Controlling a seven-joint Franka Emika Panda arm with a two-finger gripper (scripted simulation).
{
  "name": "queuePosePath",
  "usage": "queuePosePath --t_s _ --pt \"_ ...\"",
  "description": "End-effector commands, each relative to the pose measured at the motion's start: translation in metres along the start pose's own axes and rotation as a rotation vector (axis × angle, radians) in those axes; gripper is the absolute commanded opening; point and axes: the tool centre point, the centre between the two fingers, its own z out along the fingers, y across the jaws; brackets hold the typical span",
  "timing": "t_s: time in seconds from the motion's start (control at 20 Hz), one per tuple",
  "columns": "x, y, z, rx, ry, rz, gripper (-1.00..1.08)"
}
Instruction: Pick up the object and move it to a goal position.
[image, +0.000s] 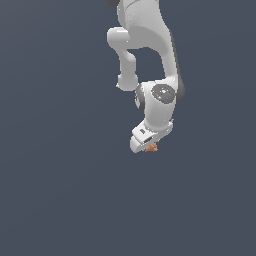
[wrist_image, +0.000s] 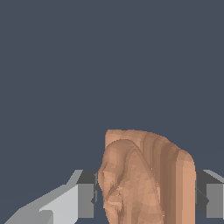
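The object (wrist_image: 146, 175) is an orange-brown lumpy piece that fills the space between my two fingers in the wrist view. One grey fingertip pad (wrist_image: 87, 194) rests against one flank and the other pad (wrist_image: 209, 199) meets the opposite flank. My gripper (wrist_image: 146, 194) is shut on the object. In the exterior view only a small orange bit of the object (image: 152, 147) peeks out under the white gripper (image: 148, 148), which points downward near the middle of the scene. The fingers themselves are hidden there by the hand.
A uniform dark blue-grey surface (image: 60, 200) fills the background in both views. The white arm (image: 150, 50) comes down from the top of the exterior view. No other objects or a goal marker show.
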Motion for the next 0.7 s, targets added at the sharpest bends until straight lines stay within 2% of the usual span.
queuePosePath --t_s 0.0,0.65 --pt "0.001 0.001 -0.024 0.0 0.001 -0.001 -1.0" --pt "0.008 0.007 -0.174 0.001 0.001 -0.002 -1.0"
